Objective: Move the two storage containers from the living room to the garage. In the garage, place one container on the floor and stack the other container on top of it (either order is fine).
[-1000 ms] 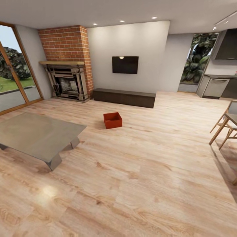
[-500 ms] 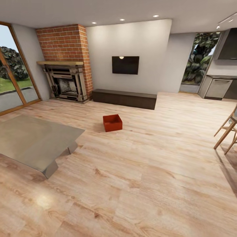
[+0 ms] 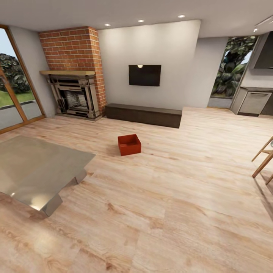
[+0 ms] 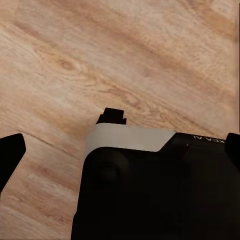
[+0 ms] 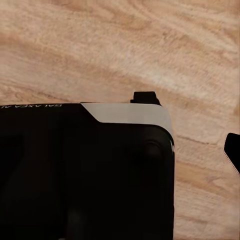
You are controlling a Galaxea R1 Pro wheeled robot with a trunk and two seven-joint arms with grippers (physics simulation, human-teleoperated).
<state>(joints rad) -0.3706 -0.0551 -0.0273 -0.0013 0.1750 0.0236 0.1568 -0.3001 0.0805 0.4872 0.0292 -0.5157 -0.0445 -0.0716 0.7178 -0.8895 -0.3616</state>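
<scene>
Out in the living room, your head view has one storage container sitting on the wood floor, right of the grey tabletop. Both wrist views: floor and robot body, can't tell either pincer's spread.

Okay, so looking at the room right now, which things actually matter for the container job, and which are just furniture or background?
Belongs to the job:
- storage container, red-orange, standing on the wood floor in the living room

Just there:
- grey low table
- brick fireplace
- wall TV
- dark low bench
- wooden chair
</scene>
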